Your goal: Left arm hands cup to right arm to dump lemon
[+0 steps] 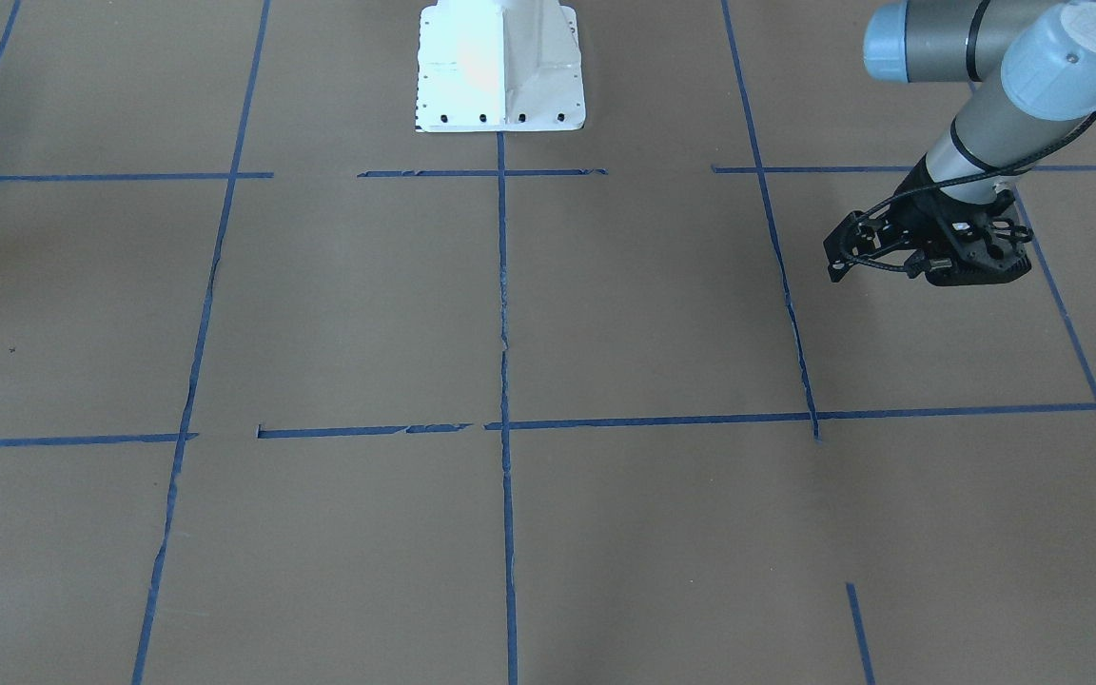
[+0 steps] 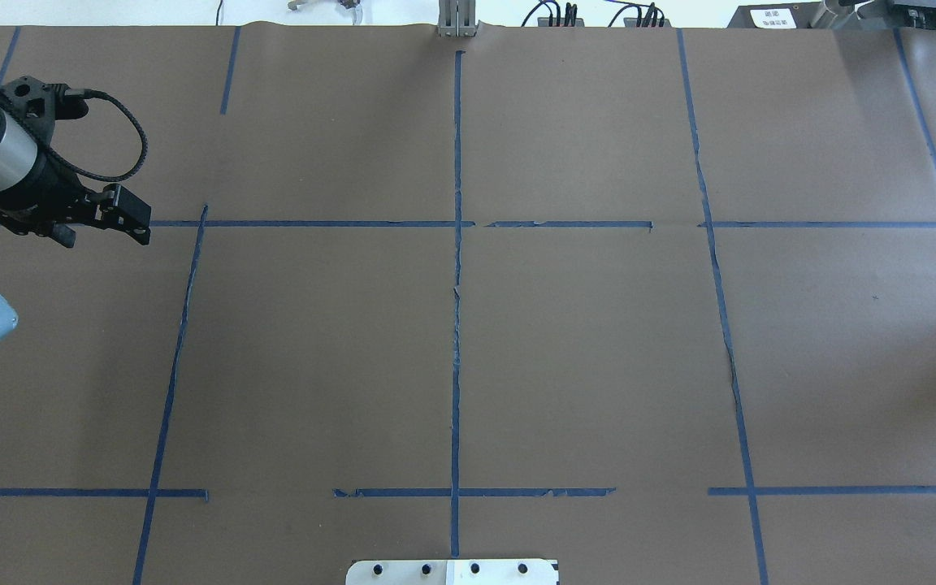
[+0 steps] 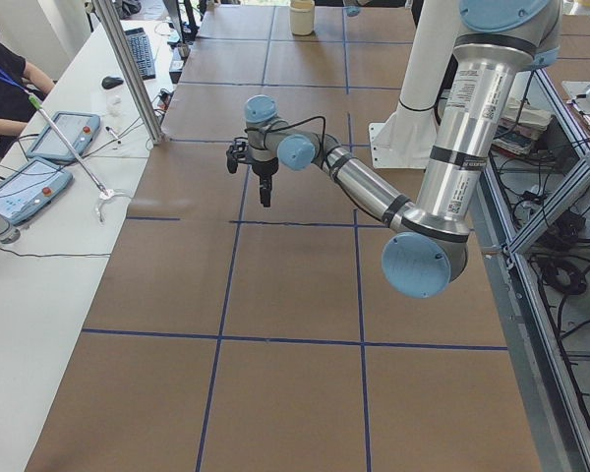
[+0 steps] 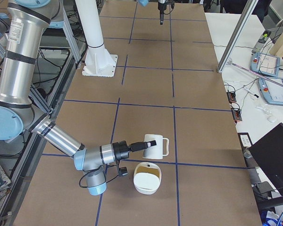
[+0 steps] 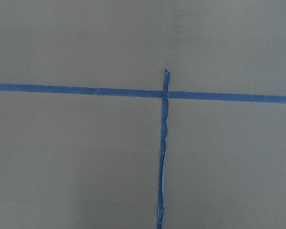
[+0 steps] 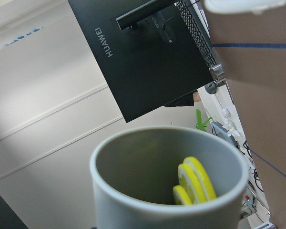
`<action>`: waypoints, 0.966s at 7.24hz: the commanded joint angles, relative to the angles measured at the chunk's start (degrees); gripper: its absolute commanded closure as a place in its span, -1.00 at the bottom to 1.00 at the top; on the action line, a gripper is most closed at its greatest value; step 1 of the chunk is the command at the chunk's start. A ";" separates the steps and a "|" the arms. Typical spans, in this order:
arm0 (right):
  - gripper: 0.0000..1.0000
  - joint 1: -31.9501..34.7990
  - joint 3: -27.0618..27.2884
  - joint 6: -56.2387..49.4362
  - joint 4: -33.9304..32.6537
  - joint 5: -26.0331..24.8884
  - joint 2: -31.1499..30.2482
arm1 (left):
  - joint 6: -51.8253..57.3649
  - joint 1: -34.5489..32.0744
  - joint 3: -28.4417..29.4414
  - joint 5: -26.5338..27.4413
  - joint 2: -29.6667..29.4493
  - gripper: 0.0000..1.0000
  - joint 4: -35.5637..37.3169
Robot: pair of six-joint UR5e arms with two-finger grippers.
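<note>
My right gripper (image 4: 149,143) shows only in the exterior right view, at the table's near end, holding the off-white cup (image 4: 157,149) clear of the table by its rim. In the right wrist view the cup (image 6: 133,202) is tipped, its grey inside facing the camera. The lemon (image 6: 194,180), bright yellow slices, lies inside it. My left gripper (image 1: 838,259) hangs empty over bare table at the other end, far from the cup, with its fingertips wide apart. It also shows in the overhead view (image 2: 133,219).
A white bowl (image 4: 147,178) stands on the table just below and in front of the cup. The robot's white base (image 1: 500,67) is at mid-table. A side desk with tablets (image 4: 269,77) and a person (image 3: 5,84) lies past the far edge.
</note>
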 commanded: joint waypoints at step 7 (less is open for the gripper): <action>0.57 0.09 -0.16 13.75 3.19 -2.22 -0.66 | 0.00 0.04 -0.02 0.00 -0.44 -1.00 0.44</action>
